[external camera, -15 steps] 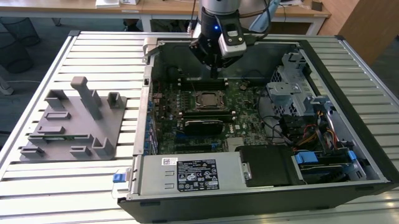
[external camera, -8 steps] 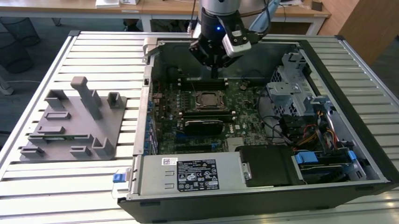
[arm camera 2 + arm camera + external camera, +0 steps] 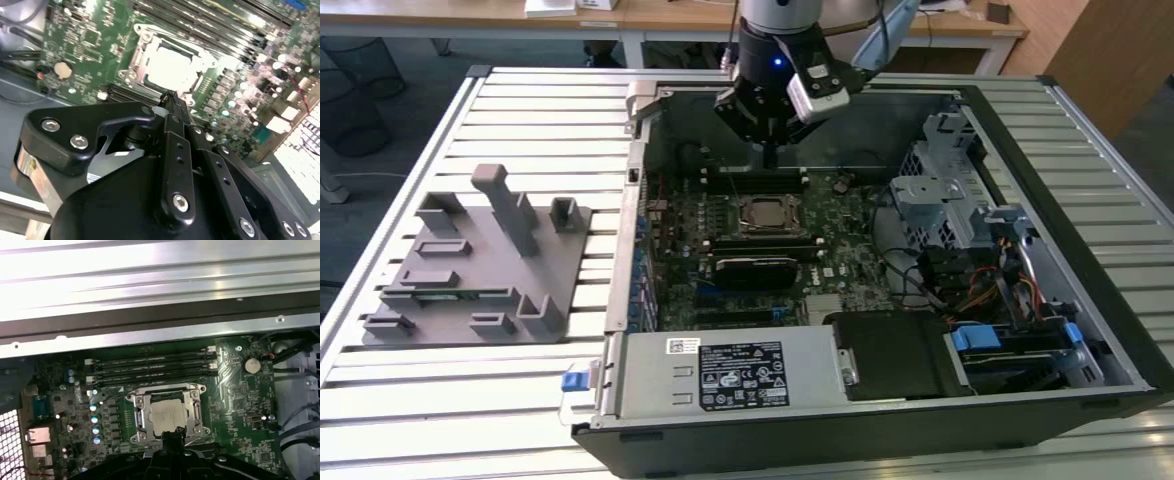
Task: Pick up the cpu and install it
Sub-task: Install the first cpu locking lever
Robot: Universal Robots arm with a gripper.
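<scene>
The cpu (image 3: 761, 213), a small square chip with a shiny silver top, lies flat inside the metal-framed socket (image 3: 736, 226) on the green motherboard of the open computer case. In both wrist views the cpu (image 3: 170, 67) (image 3: 169, 417) sits within the socket frame (image 3: 137, 412). My gripper (image 3: 774, 155) hangs above the board, just off the socket's far side in the exterior view. The black fingers meet in one narrow tip (image 3: 172, 97) (image 3: 172, 437) with nothing between them, clear of the chip.
A grey plastic fixture block (image 3: 467, 270) stands on the slatted table at the exterior view's left. Memory slots (image 3: 754, 180) run beside the socket. A power supply (image 3: 734, 370), drive cage (image 3: 947, 190) and cables (image 3: 987, 290) crowd the case's near and right sides.
</scene>
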